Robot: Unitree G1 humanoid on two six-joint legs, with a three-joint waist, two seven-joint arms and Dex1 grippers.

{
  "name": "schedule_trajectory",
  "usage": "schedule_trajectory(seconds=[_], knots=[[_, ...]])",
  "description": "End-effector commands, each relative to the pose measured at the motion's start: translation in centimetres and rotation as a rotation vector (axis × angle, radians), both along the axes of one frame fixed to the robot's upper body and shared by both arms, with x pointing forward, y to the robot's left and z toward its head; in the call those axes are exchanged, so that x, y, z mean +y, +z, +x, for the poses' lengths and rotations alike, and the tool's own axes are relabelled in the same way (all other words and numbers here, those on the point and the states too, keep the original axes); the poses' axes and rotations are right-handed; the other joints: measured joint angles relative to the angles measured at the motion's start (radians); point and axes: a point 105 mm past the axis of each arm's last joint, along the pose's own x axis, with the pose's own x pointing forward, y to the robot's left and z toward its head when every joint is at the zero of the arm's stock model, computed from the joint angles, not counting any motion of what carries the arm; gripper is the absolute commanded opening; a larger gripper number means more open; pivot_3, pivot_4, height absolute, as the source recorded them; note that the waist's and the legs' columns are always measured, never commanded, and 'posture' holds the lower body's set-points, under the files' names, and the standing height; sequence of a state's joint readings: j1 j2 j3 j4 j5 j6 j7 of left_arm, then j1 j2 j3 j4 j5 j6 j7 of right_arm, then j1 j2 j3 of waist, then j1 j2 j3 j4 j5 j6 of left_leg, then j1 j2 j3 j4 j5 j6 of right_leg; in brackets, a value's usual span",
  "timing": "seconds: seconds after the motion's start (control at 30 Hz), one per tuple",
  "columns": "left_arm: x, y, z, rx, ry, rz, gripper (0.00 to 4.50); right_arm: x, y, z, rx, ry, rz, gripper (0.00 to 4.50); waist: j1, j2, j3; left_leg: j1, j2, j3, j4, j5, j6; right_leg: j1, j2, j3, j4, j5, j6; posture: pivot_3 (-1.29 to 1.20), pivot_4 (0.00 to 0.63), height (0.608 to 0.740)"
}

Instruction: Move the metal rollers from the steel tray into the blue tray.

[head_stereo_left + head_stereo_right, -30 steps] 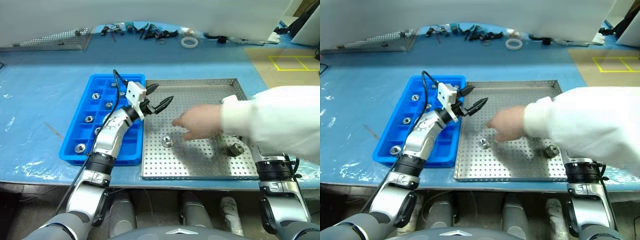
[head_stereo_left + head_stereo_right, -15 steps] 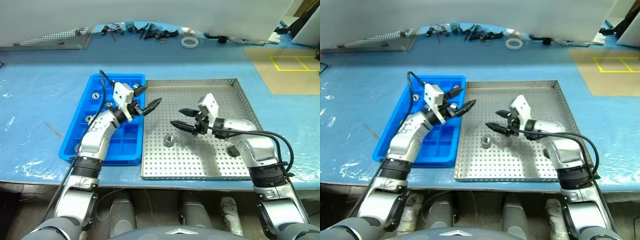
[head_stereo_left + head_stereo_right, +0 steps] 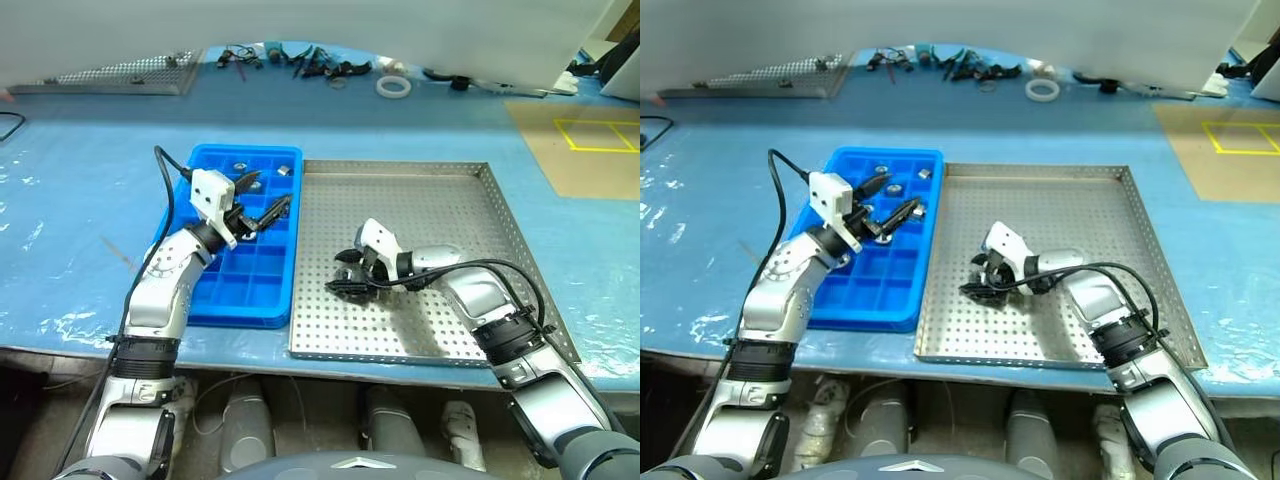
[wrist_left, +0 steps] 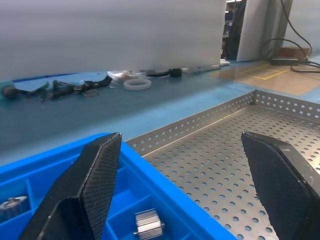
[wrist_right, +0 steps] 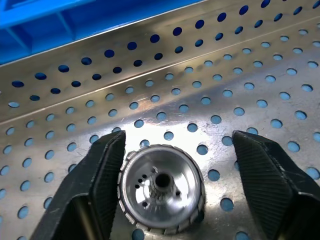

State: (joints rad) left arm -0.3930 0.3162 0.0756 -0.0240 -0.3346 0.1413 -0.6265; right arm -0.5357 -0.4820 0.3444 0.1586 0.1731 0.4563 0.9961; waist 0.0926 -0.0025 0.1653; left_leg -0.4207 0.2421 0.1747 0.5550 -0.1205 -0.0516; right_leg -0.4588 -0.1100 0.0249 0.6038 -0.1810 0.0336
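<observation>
The steel tray [image 3: 470, 215] lies on the blue bench [image 3: 80, 160], with the blue tray [image 3: 258, 285] touching its left rim. No brand, label or writing can be read on either tray or on the arms.

The right tool [image 3: 345, 274] is low over the steel tray's floor, near its left-centre. Its two black fingers [image 5: 97, 182] straddle a roller [image 5: 161, 189] that lies flat with its central hole facing up — one finger touches the roller's edge, the other stands clear of it, so the tool is parted and not clamped on the piece.

The left tool [image 3: 262, 198] hovers above the blue tray, close to the steel tray's left rim, fingers spread wide and holding nothing. More rollers [image 3: 240, 166] sit in the blue tray's far compartments; one [image 4: 148, 223] lies on its side just below the left tool.

Beyond the steel tray, at the bench's far edge, rest a white tape ring [image 3: 393, 87] and a scatter of dark hand tools [image 3: 320, 66] — too small to identify. A flat perforated sheet [image 3: 110, 76] lies far left of them.
</observation>
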Motion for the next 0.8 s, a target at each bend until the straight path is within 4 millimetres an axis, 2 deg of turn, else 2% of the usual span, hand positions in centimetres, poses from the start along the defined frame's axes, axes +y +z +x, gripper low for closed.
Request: schedule_trajectory(seconds=[0.03,0.1,0.23,0.37,0.5,0.67,0.8], knots=[[1.5,2.1,-0.5,-0.07,0.063,-0.02,4.03,0.8,0.6,0.2,0.009,0.029,0.042,2.36,0.003,0.0,0.0,0.0,0.0,0.0,0.0,0.0,0.0,0.0,0.0,0.0,0.001,0.0,0.0,0.18,0.15,0.74],[2.2,2.3,-0.8,-0.078,0.1,-0.024,4.03,1.4,1.0,0.4,0.006,0.056,0.059,1.69,0.005,0.0,0.0,0.0,0.0,0.0,0.0,0.0,0.0,0.0,0.0,0.0,0.001,0.0,0.0,0.22,0.15,0.74],[3.6,2.2,-1.4,-0.078,0.175,-0.033,4.03,2.4,2.3,1.0,-0.018,0.086,0.106,1.68,0.011,0.0,0.0,-0.002,0.0,-0.001,-0.001,0.0,0.0,-0.002,0.0,-0.001,0.0,0.004,-0.007,0.27,0.15,0.74],[6.4,2.7,-1.9,-0.094,0.33,-0.076,4.03,4.9,7.2,2.5,-0.086,0.117,0.303,1.68,0.013,-0.001,0.001,-0.007,0.0,-0.001,-0.001,0.0,-0.001,-0.007,0.0,-0.002,0.002,0.004,-0.007,0.33,0.15,0.74],[7.9,2.8,-2.5,-0.098,0.418,-0.082,4.03,7.0,9.1,2.7,-0.097,0.162,0.386,1.68,0.041,-0.002,0.0,-0.011,0.001,-0.004,-0.001,0.001,-0.001,-0.01,0.0,-0.004,0.003,0.005,-0.008,0.38,0.15,0.74],[8.7,2.2,-3.1,-0.081,0.493,-0.089,4.03,9.7,7.9,1.8,-0.094,0.246,0.337,1.68,0.081,-0.002,0.0,-0.016,0.001,-0.007,-0.001,0.001,-0.001,-0.01,0.0,-0.009,0.002,0.004,-0.01,0.43,0.15,0.74],[7.9,1.7,-3.7,-0.066,0.483,-0.083,4.03,10.7,6.1,2.1,-0.101,0.25,0.253,1.68,0.109,-0.002,0.0,-0.02,0.002,-0.014,0.003,0.001,-0.002,-0.009,0.0,-0.016,0.002,0.003,-0.01,0.46,0.15,0.74]])
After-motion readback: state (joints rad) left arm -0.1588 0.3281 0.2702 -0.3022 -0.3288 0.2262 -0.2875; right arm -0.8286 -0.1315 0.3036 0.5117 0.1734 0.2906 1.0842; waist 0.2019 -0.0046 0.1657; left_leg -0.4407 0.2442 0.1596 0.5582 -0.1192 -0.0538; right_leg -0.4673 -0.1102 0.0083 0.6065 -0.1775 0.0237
